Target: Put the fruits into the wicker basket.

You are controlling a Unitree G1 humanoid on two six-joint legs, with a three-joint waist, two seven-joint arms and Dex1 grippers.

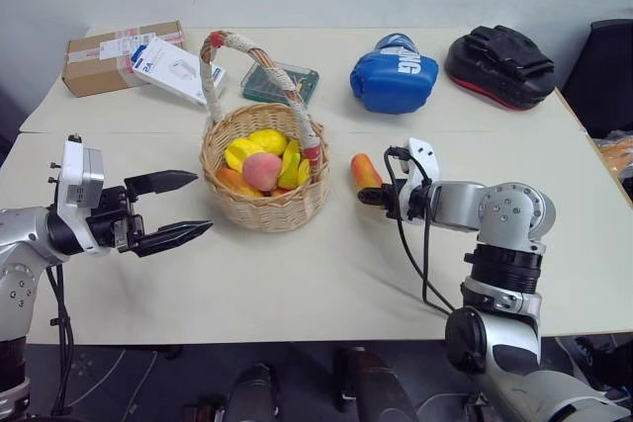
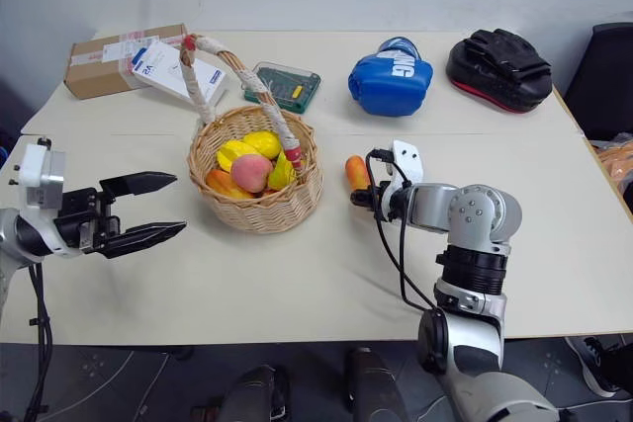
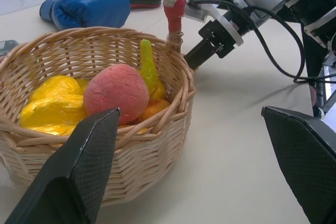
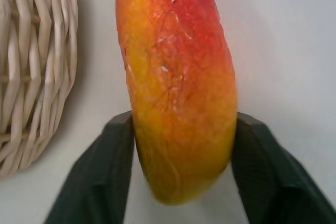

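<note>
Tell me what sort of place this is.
Probably a robot test room or lab, not a home: a plain table against a bare wall, holding unrelated props, a blue boxing glove, a cardboard box and a wicker basket of toy fruits.

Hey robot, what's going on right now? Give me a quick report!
Left gripper open beside basket. Right gripper closed around mango on table. Peach already in basket. Nothing in the way.

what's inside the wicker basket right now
Inside the wicker basket lie a pink-red peach on top, yellow fruits around it and an orange piece near the rim. Whatever sits beneath them is covered.
</note>
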